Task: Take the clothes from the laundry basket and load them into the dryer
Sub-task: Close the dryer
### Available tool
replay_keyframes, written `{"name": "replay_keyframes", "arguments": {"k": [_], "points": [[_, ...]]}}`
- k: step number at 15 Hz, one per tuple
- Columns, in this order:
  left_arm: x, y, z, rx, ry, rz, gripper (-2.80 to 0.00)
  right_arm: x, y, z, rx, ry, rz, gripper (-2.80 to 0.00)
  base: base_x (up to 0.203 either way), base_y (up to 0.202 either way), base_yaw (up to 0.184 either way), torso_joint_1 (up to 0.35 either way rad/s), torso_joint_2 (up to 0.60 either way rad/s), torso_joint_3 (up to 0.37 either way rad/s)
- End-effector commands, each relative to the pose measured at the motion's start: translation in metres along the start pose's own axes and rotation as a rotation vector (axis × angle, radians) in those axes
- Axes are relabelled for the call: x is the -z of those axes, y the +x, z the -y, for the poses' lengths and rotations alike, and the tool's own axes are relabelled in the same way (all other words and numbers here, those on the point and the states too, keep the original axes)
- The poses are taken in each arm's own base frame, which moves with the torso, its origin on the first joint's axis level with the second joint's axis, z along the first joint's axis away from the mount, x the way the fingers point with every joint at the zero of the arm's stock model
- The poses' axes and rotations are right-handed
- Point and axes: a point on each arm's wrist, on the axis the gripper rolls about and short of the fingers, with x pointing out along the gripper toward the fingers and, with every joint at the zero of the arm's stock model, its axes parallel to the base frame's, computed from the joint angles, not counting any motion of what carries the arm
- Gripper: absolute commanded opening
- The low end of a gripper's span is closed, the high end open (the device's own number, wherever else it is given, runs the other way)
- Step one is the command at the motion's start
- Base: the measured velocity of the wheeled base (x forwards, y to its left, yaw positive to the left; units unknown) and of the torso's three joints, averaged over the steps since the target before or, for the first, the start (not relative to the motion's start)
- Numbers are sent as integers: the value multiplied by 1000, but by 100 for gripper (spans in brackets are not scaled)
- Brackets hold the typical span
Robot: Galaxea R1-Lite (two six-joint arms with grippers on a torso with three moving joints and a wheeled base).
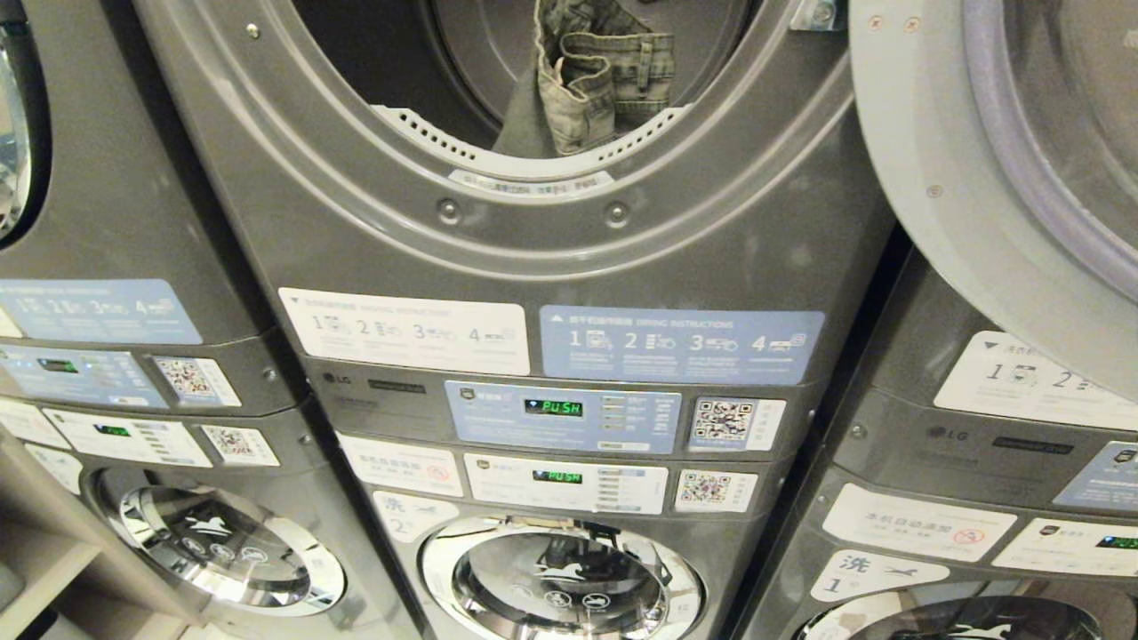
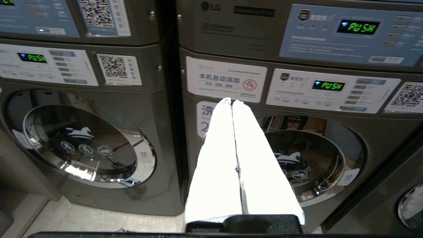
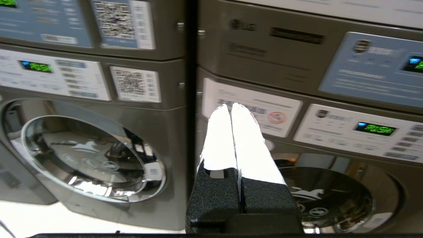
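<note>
The grey dryer (image 1: 498, 258) fills the head view, its round mouth open at the top. A piece of olive-grey clothes (image 1: 600, 80) hangs inside the drum near the front lip. The dryer's door (image 1: 1005, 178) stands swung open on the right. The laundry basket is out of view. Neither arm shows in the head view. My left gripper (image 2: 231, 101) is shut and empty, its white fingers pressed together, pointing at the lower washer's front. My right gripper (image 3: 230, 105) is likewise shut and empty, aimed at the seam between two machines.
Stacked grey machines stand on both sides (image 1: 107, 338) (image 1: 996, 462). Below the dryer sits a washer with a chrome round door (image 1: 560, 578) and panels reading PUSH (image 1: 553, 407). A pale tiled floor (image 2: 82, 218) lies in front. A wooden shelf edge (image 1: 36, 560) is at the lower left.
</note>
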Motion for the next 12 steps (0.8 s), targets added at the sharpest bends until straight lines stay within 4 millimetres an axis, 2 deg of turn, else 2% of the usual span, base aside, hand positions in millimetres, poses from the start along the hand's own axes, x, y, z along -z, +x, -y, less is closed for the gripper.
{"name": "replay_keyframes", "arguments": {"k": [1,8,12], "points": [[0,0,0,0,0,1,-280,0,0,0,-1,1,-1,-280,0,-197,0,-2,2,2],[0,0,0,0,0,2,-280,0,0,0,1,3,-1,-280,0,-191,3,2,4,2],[0,0,0,0,0,2,-280,0,0,0,0,13,-1,-280,0,-46,1,1,0,2]]}}
